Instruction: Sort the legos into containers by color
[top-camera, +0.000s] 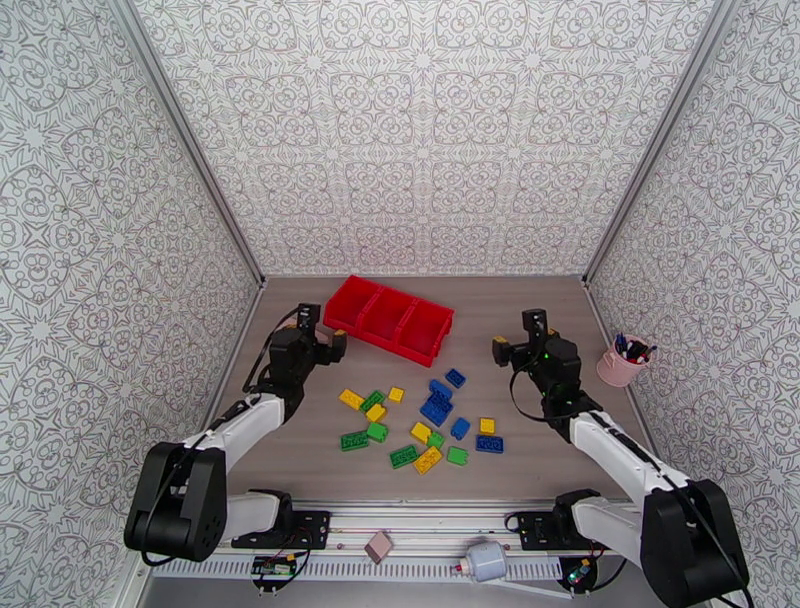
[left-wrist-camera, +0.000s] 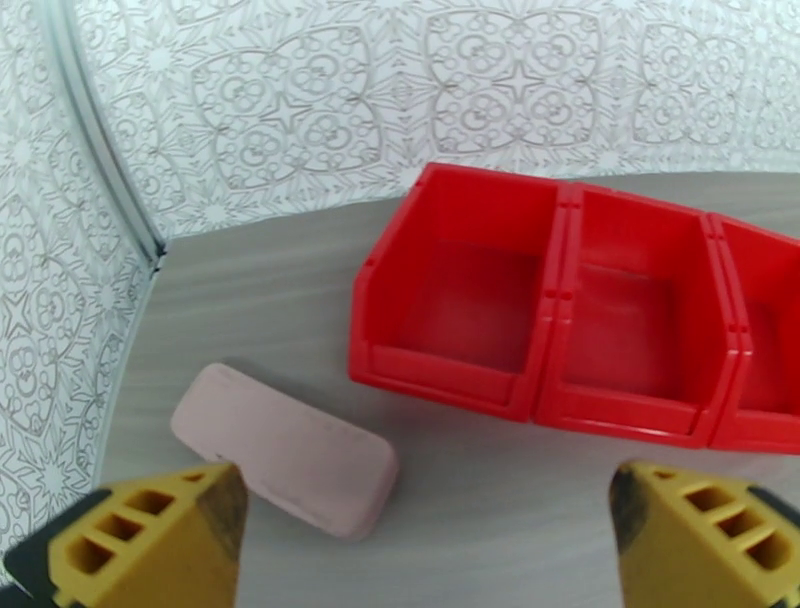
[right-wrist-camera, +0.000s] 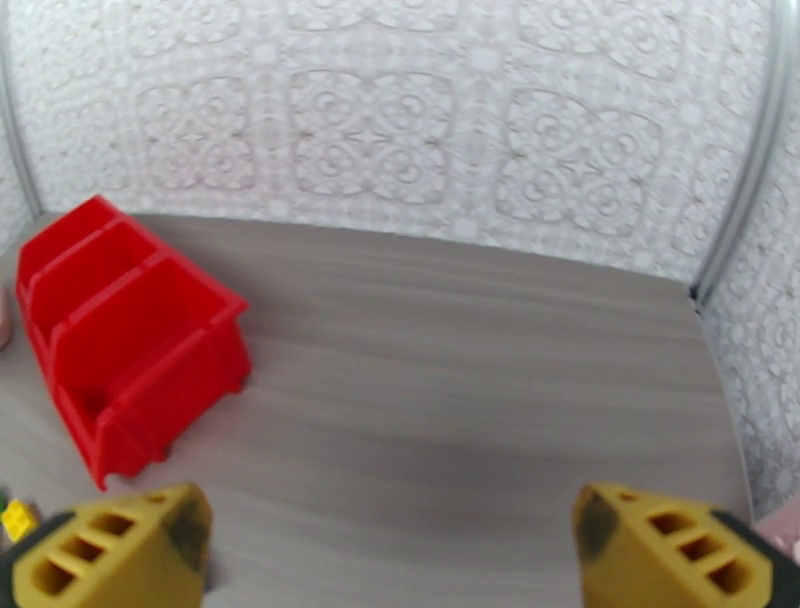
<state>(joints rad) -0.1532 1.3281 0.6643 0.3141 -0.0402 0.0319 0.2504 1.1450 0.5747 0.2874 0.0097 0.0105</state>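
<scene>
While the left jaws and the right jaws are both standing wide apart with nothing between them, their yellow, hollow-celled fingertips (left-wrist-camera: 150, 530) are hovering above the grey wood-grain bench (top-camera: 500, 300). Small studded plastic legos (top-camera: 436, 408), square and rectangular in blue, green and yellow, are lying scattered on the bench between the arms, just in front of the glossy red three-compartment tray (top-camera: 388, 335). A matte pink rounded block (left-wrist-camera: 285, 450) is lying near the tray's left front corner.
</scene>
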